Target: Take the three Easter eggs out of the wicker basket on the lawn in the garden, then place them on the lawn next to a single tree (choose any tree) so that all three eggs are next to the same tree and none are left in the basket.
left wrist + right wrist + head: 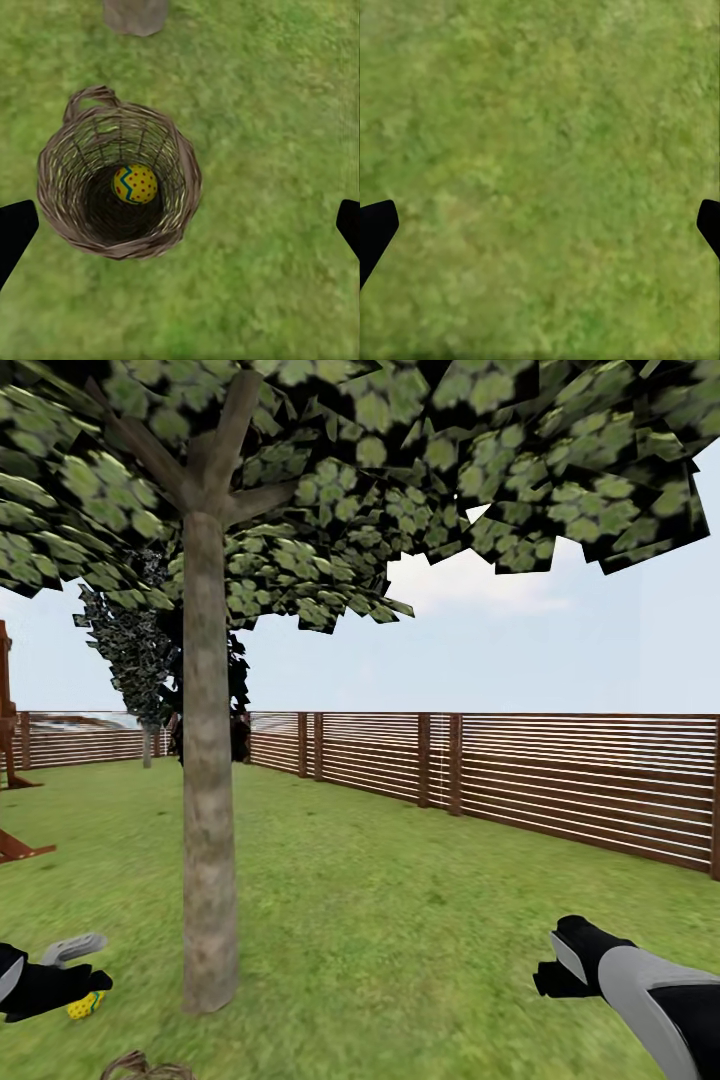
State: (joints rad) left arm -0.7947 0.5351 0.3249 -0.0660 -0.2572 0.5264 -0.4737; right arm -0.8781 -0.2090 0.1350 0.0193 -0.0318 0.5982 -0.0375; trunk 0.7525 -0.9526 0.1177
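The wicker basket (71, 217) stands on the lawn (270, 112) right under my left gripper (180, 225), which is open with nothing between its fingers. One Easter egg (135, 184), yellow with red dots and a teal zigzag, lies at the basket's bottom. In the head view the left gripper (85, 965) hovers at the lower left, and another egg (86, 1006) peeks out from behind it on the grass, close to the tree (208, 840). The basket's handle (135, 1065) shows at the bottom edge. My right gripper (550, 965) hangs open over bare grass (540, 150).
The tree's trunk base (135, 15) is just beyond the basket. A brown slatted fence (560, 780) runs along the back and right. Part of a wooden playset (12, 770) stands at the far left. A dark tree (140, 660) stands by the fence.
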